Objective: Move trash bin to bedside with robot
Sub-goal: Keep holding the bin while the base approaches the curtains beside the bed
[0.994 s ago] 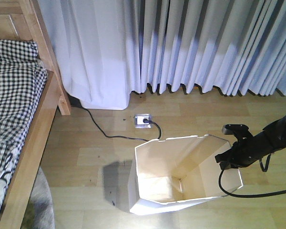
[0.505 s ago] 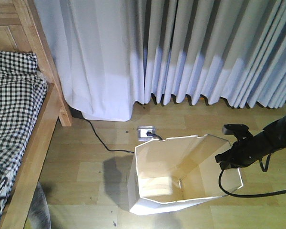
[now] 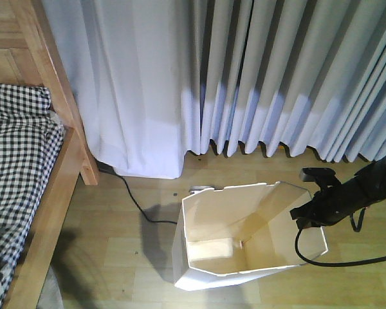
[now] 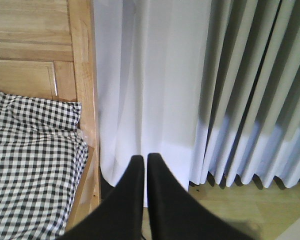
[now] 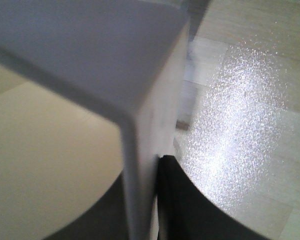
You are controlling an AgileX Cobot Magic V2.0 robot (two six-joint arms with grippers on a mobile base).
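Far left of both jaw sets: bed [image 3: 48, 193], light wood frame, checked bedding [image 3: 13, 148] on top. The left wrist view has the same bedding down-left of the left gripper [image 4: 142, 157] and the wooden post just left of it.

Left gripper: the two black fingers [image 4: 132, 175] lie almost against each other, only a hairline gap, nothing between them. Closed and empty. It points at the white curtain [image 3: 244, 77], which hangs straight ahead of the tips down to the wood floor [image 3: 116, 257].

Middle: a black floor cable [image 3: 138, 209] runs from the curtain's foot beside the bedpost toward the bin's back left corner.

Trash bin [image 3: 209, 280]: white, lidless, angular rim, held upright above the floor, well apart from the bed, with bare floor between them. The whole bin sits left of the right jaws except the wall they hold.

Right gripper [image 3: 305, 216]: clamped on the bin's right-hand rim. The right wrist view confirms it (blurry, but clear enough): the thin white wall runs up between the jaws, one dark finger [image 5: 172, 200] outside on the floor side, the other inside the bin. Jaws closed on the wall.

Arm cable [image 3: 334, 262] loops under the right gripper, across the bin's right corner.
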